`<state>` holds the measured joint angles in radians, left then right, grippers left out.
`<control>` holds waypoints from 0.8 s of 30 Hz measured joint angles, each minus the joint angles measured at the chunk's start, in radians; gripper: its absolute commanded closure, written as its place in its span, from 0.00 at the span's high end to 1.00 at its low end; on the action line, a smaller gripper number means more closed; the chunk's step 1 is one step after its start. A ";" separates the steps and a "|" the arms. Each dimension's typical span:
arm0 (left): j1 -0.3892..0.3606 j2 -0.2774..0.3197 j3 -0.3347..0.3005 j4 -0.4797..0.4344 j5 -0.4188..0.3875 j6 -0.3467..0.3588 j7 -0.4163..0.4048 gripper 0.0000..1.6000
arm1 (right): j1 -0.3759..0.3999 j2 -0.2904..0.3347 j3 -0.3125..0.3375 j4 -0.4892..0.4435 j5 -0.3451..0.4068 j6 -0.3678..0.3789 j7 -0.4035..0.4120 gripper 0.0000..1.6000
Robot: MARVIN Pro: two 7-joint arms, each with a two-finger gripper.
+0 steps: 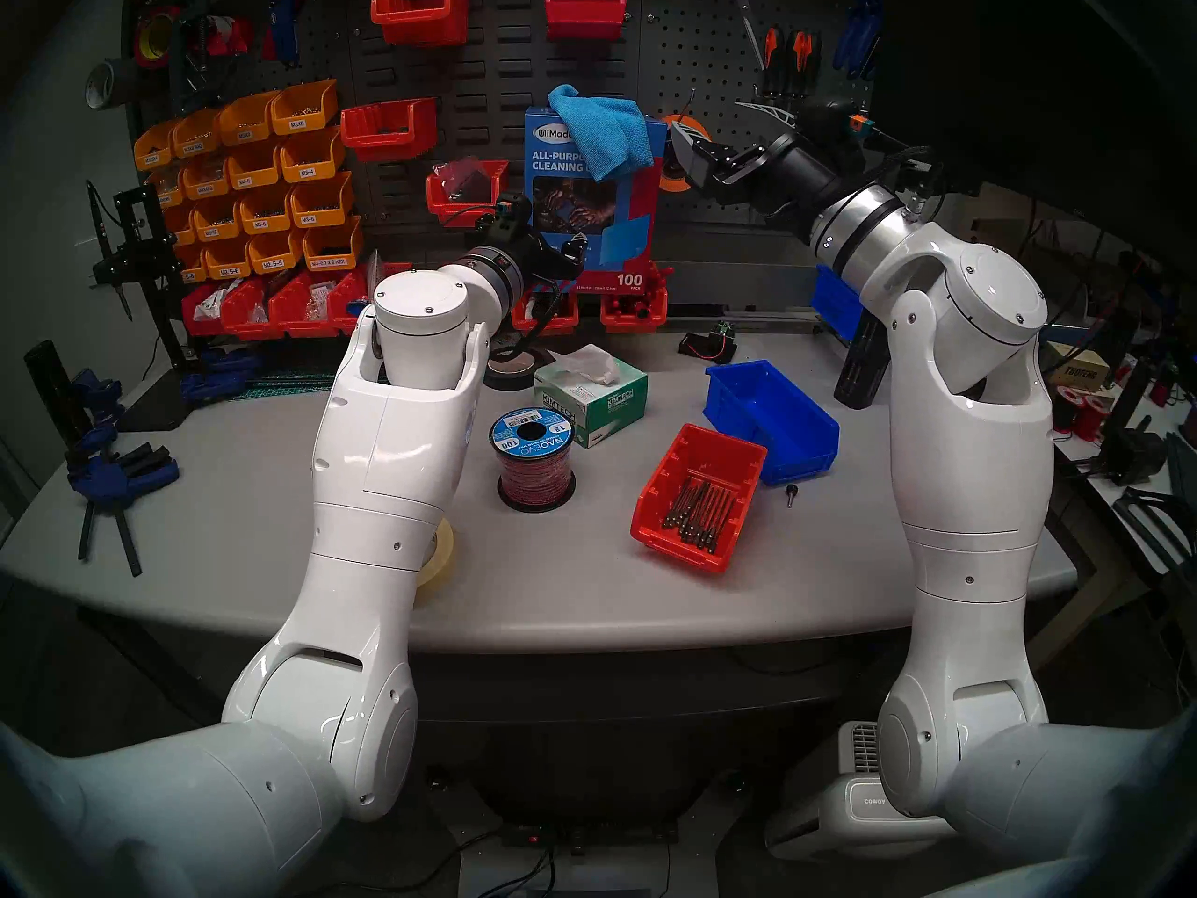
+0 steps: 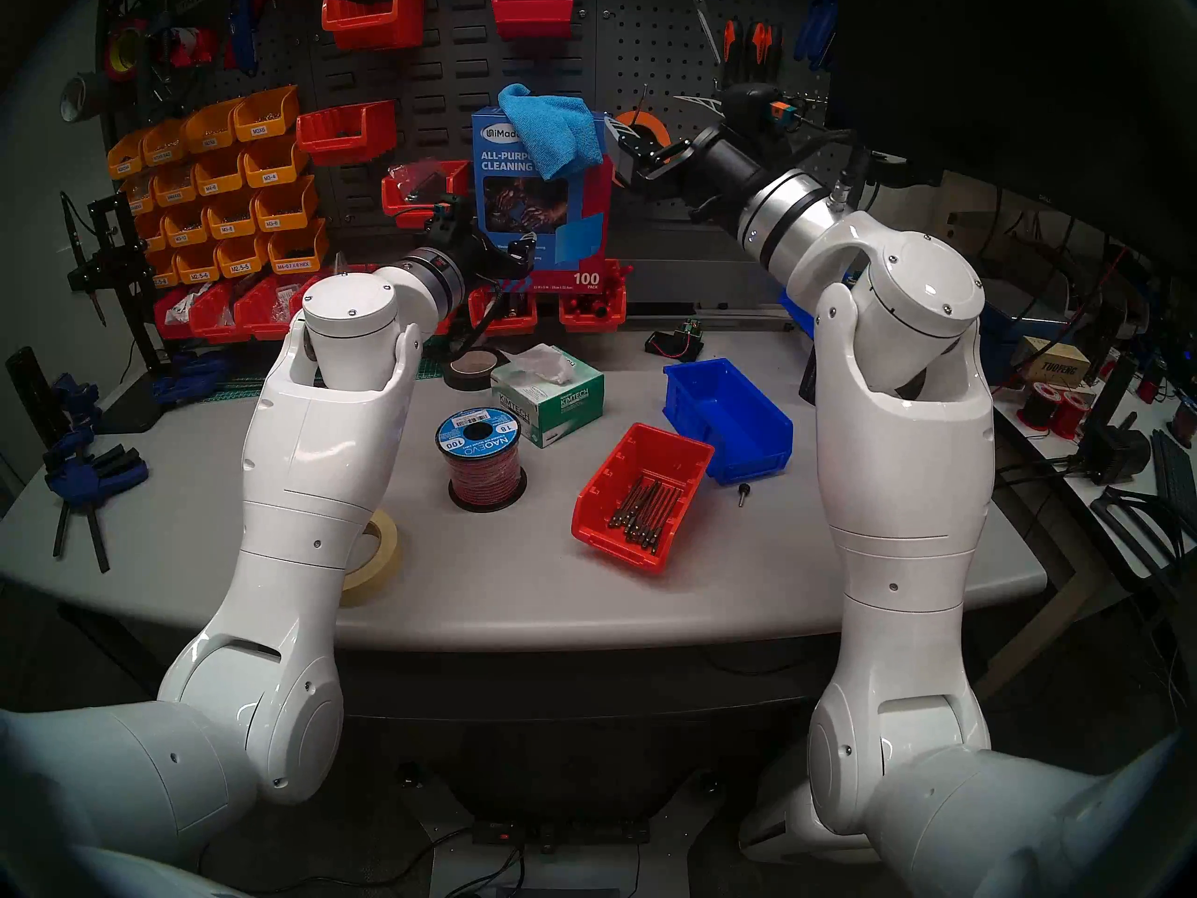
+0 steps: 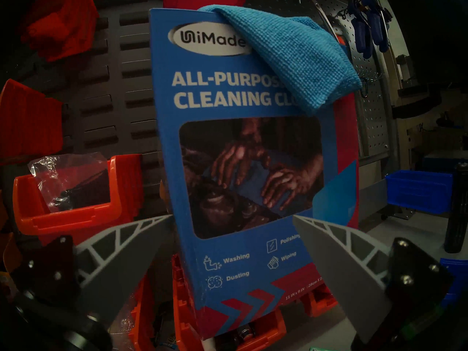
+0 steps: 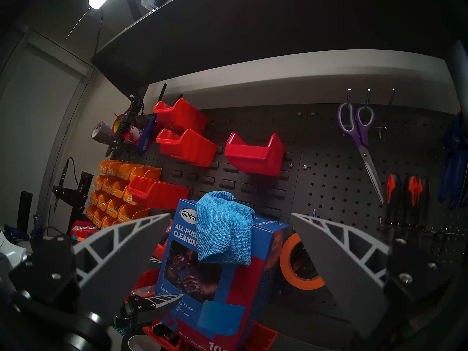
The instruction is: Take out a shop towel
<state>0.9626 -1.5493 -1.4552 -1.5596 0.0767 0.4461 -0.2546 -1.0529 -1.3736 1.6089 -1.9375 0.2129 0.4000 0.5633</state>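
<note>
- The left hand (image 3: pixel 233 231) is level in front of the lower half of the blue cardboard box (image 3: pixel 243 191), its two grey fingers (image 3: pixel 126 254) spread wide apart with nothing between them; whether either tip touches the box front I cannot tell.
- In the head view the left hand (image 1: pixel 560 255) shows dark against the box's lower left corner.
- The right hand (image 4: pixel 230 241) is also spread wide and empty, raised higher and angled up toward the box's top from the box's right side.
- In the head view the right hand (image 1: pixel 696 155) sits just beside the box's upper right edge, apart from the cloth.
- The shop towel (image 1: pixel 599 129), bright blue and finely woven, pokes out of the box's top and drapes down over its upper right front, covering the ends of the printed words; neither hand holds it.
- The box (image 1: pixel 592 210) stands upright at the back of the worktop (image 1: pixel 324 475), against the pegboard (image 1: pixel 706 67), with red bins (image 1: pixel 635 310) at its foot.
- An orange tape roll (image 4: pixel 298 264) hangs on the pegboard just right of the box.
- Nearer on the worktop lie a green tissue box (image 1: pixel 592 391), a spool of red wire (image 1: pixel 534 462), a red bin of metal bits (image 1: pixel 699 495) and an empty blue bin (image 1: pixel 774 420).
- Purple-handled scissors (image 4: pixel 359 137) hang high on the pegboard.
</note>
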 measured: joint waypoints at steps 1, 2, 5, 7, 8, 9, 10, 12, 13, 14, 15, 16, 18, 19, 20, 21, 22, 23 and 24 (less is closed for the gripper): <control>0.000 -0.001 0.001 0.001 -0.001 0.000 0.001 1.00 | -0.003 0.001 0.003 -0.003 0.001 0.000 -0.001 1.00; 0.000 -0.001 0.001 0.001 -0.001 0.000 0.002 1.00 | -0.004 0.002 0.004 -0.004 0.001 0.000 -0.001 1.00; -0.001 -0.002 0.002 0.003 -0.001 0.000 0.003 1.00 | -0.007 0.003 0.005 -0.007 0.001 0.001 -0.002 1.00; -0.002 -0.003 0.002 0.005 -0.002 0.000 0.005 1.00 | -0.009 0.005 0.006 -0.008 0.002 0.001 -0.003 1.00; -0.003 -0.003 0.002 0.007 -0.002 0.000 0.006 1.00 | -0.010 0.006 0.006 -0.008 0.002 0.001 -0.003 1.00; -0.003 -0.003 0.002 0.008 -0.002 0.000 0.006 1.00 | -0.010 0.006 0.006 -0.008 0.002 0.001 -0.003 1.00; -0.004 -0.004 0.002 0.008 -0.002 0.000 0.006 1.00 | -0.010 0.007 0.006 -0.008 0.002 0.001 -0.003 1.00; -0.005 -0.004 0.002 0.011 -0.003 0.000 0.007 1.00 | -0.009 0.008 0.004 -0.006 0.002 0.003 -0.003 1.00; -0.005 -0.004 0.002 0.011 -0.003 0.000 0.007 1.00 | -0.009 0.009 0.003 -0.005 0.003 0.004 -0.003 1.00; -0.006 -0.004 0.002 0.012 -0.003 0.000 0.008 1.00 | -0.007 0.009 0.001 -0.002 0.004 0.005 -0.002 1.00; -0.007 -0.004 0.002 0.013 -0.003 0.000 0.008 1.00 | -0.003 0.011 -0.005 0.006 0.005 0.008 0.001 1.00; -0.007 -0.004 0.002 0.014 -0.003 0.000 0.008 1.00 | 0.000 0.012 -0.009 0.011 0.005 0.010 0.003 1.00; -0.007 -0.004 0.002 0.015 -0.003 0.000 0.008 1.00 | 0.011 0.015 -0.020 0.029 0.005 0.016 0.010 1.00; -0.008 -0.004 0.002 0.015 -0.003 0.000 0.008 1.00 | 0.019 0.016 -0.029 0.042 0.005 0.020 0.015 1.00; -0.008 -0.004 0.002 0.015 -0.003 0.000 0.009 1.00 | 0.025 0.017 -0.033 0.050 0.005 0.022 0.018 1.00; -0.008 -0.004 0.002 0.015 -0.003 0.000 0.009 1.00 | 0.032 0.018 -0.039 0.059 0.005 0.024 0.021 1.00; -0.008 -0.004 0.002 0.016 -0.003 0.000 0.010 1.00 | 0.040 0.018 -0.046 0.067 0.005 0.026 0.025 1.00; -0.009 -0.004 0.002 0.016 -0.003 0.000 0.010 1.00 | 0.045 0.018 -0.049 0.070 0.005 0.027 0.026 1.00; -0.009 -0.004 0.002 0.016 -0.003 0.000 0.011 1.00 | 0.052 0.019 -0.054 0.074 0.005 0.028 0.029 1.00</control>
<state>0.9537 -1.5531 -1.4533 -1.5432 0.0738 0.4465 -0.2435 -1.0010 -1.3550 1.5548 -1.8634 0.2183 0.4280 0.5926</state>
